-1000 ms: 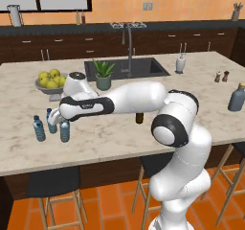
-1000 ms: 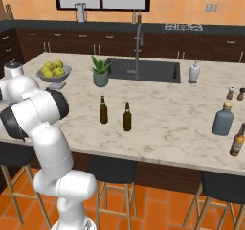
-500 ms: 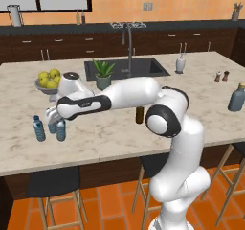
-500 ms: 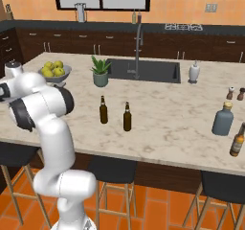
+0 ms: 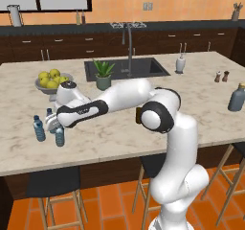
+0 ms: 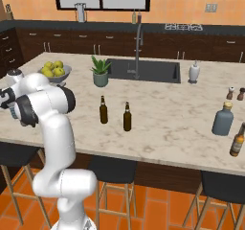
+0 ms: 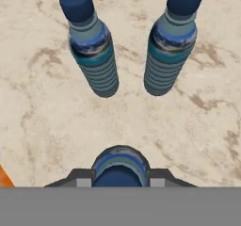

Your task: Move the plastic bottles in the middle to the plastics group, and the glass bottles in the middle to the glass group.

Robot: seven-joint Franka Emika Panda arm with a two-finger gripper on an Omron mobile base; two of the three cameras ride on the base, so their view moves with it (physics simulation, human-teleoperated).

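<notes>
A beige marbled bench [image 5: 201, 109] with a sink stands in a dark-cabinet, orange-walled kitchen. Near its left front corner, the tool [image 7: 120, 172] is clamped on an upright water bottle [image 7: 120, 166], cap up, beside two upright bottles [image 7: 94, 55].

Blue-capped clear bluish water bottles [image 7: 94, 51], beige-veined marble counter [image 7: 52, 121]

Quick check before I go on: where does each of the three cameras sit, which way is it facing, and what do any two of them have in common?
Left base view: behind the arm on its left, looking forward and down over the island counter; the white arm sweeps left to the water bottles.
Right base view: behind on the right, same counter; arm at the left edge, two brown bottles mid-counter.
Hand view: on the hand, looking down at two standing water bottles; the gripper is shut on a third water bottle.
Shared: both base views show the fruit bowl, sink and grey-blue bottle.
</notes>
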